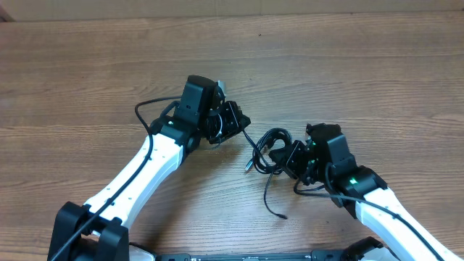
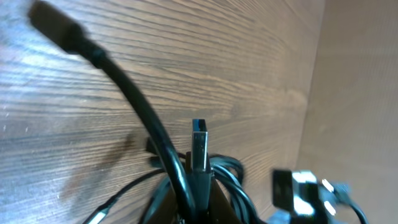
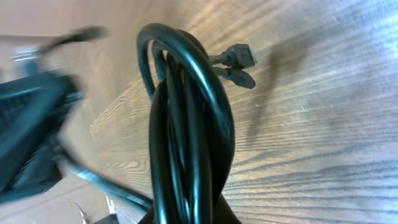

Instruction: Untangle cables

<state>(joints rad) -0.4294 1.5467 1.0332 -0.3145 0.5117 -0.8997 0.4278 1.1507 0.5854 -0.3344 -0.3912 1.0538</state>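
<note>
With the left gripper [image 1: 238, 125] clamped shut on thin black cable near a plug [image 2: 199, 146] end and the right gripper [image 1: 290, 154] pinching the looped cables [image 1: 262, 154] mid-way across the surface [image 1: 109, 72], I'd draw the left slowly toward 10 o'clock, the right held fixed.

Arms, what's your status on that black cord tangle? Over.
Left gripper shut on thin black cables at a plug end. Right gripper shut on their looped bundle. Tangle not undone. No obstacle seen on brown wooden table.
</note>
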